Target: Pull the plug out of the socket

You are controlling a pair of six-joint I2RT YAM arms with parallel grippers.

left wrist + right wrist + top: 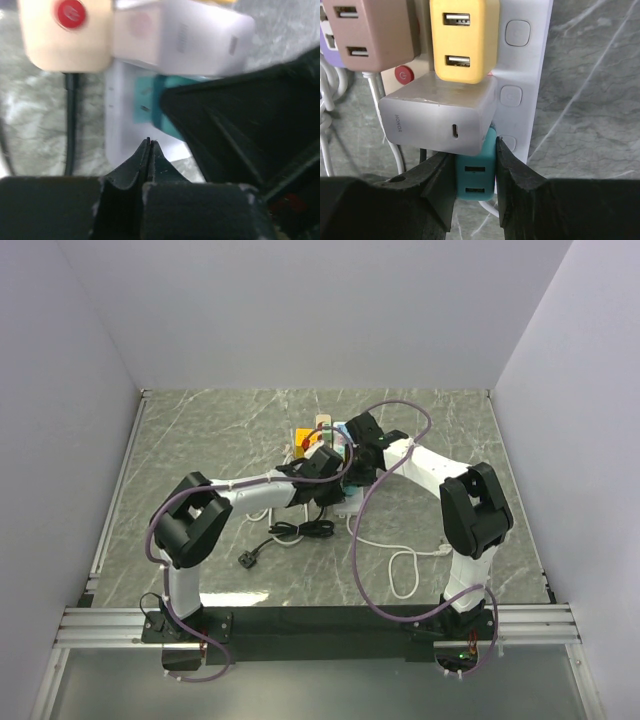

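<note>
Room: plain white walls (320, 310) close in the worktop at 9, 12 and 3 o'clock in the top view.
Worktop: the worktop (200, 430) is grey-green with pale marble-like veins. A metal rail (320, 618) runs along its 6 o'clock edge.
Power strip: a white power strip (530, 65) lies near the worktop's centre, with both arms reaching in over it.
Teal plug: the teal plug (475, 182) sits at the strip's nearest socket. In the right wrist view it is at 6 o'clock of a grey charger (440, 120) and partly tucked under it. I cannot tell whether it is fully seated.
Other plugs: a yellow charger (462, 40) is at 12 o'clock of the grey one, and a pink adapter (370, 30) is at 10 o'clock.
Right gripper: the right gripper (475, 162) is clamped on the teal plug, one finger on each side.
Left gripper: the left gripper (149, 145) is closed with its fingers pressed together and nothing between them, over the strip beside the teal plug.
Cables: a coiled black cable (300, 530) lies at 7 o'clock of the strip, and a looped white cable (400, 565) at 5 o'clock.
</note>
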